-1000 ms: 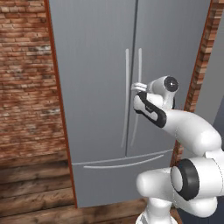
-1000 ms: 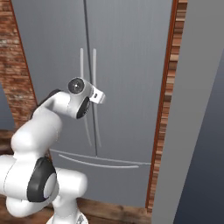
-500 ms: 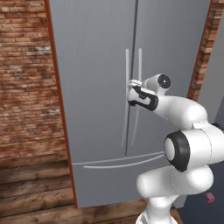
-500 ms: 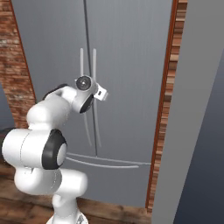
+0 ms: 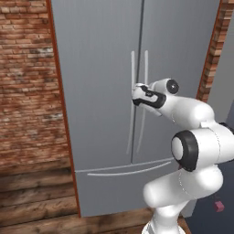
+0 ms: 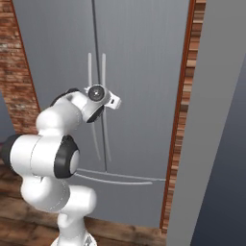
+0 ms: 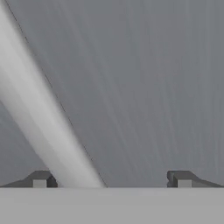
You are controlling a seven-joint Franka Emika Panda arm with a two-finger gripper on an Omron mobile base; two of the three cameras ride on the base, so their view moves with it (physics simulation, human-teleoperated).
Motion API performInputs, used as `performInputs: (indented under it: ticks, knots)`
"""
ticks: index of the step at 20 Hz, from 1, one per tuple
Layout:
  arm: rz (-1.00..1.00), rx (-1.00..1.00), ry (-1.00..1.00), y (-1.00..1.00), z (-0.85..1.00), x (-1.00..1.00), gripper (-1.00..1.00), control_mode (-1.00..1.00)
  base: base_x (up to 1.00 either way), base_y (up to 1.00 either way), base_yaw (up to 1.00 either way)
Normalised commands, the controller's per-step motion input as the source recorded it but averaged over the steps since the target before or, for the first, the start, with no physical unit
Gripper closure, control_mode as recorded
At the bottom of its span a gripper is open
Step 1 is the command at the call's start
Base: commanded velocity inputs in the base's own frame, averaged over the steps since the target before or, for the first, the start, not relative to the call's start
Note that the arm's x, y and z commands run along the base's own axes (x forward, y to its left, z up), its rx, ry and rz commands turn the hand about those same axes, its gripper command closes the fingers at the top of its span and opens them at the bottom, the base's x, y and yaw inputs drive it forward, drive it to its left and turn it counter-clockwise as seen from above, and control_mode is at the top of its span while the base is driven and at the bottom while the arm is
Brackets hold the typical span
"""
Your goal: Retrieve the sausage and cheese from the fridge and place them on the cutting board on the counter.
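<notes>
fridge (image 5: 100,105): tall grey French-door unit, both doors shut, takes up most of both base views; a drawer front sits below the doors. In the hand view its brushed grey door (image 7: 144,87) is seen close up.
brick wall (image 5: 27,82): red-brown brick left of the fridge in the left base view; a narrow brick strip (image 6: 185,120) sits right of the fridge in the right base view.
grey wall (image 6: 216,144): a plain grey panel at the right of the right base view, nearer the camera than the fridge.
floor (image 5: 32,201): dark wooden planks below the brick, running to the foot of the fridge.
arm (image 5: 192,141): white with dark joints, rising from the lower right of the left base view and reaching forward to the middle of the fridge doors.
drawer handle (image 5: 130,171): long curved silver bar across the drawer front, below the arm's reach.
door handles (image 5: 139,68): two long silver bars side by side, one on each side of the door seam. In the hand view one handle (image 7: 39,118) crosses slantwise from upper left to the bottom, just inside the left tip.
gripper (image 5: 137,93): at mid-height of the door handles, right up against them in the left base view; in the hand view its middle (image 7: 111,179) faces the door.
fingers (image 7: 39,178): spread wide apart, one tip at each side of the hand view; the handle passes between them, nearer the left tip. Not closed on it.
pink block (image 5: 219,206): small, low at the right edge of the left base view; what it is cannot be told.
</notes>
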Motion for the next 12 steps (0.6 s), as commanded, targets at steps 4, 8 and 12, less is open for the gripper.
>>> performInputs:
  ticks: [4,8,12]
  knots:
    - [0.00,0.01,0.00,-0.01,-0.08,0.36,1.00,-1.00,0.00,0.00,0.00]
    - [0.00,0.00,0.01,0.00,-0.01,0.03,1.00,-1.00,0.00,0.00,0.00]
    - [0.00,0.00,0.00,0.00,0.00,0.00,1.00,-1.00,0.00,0.00,0.00]
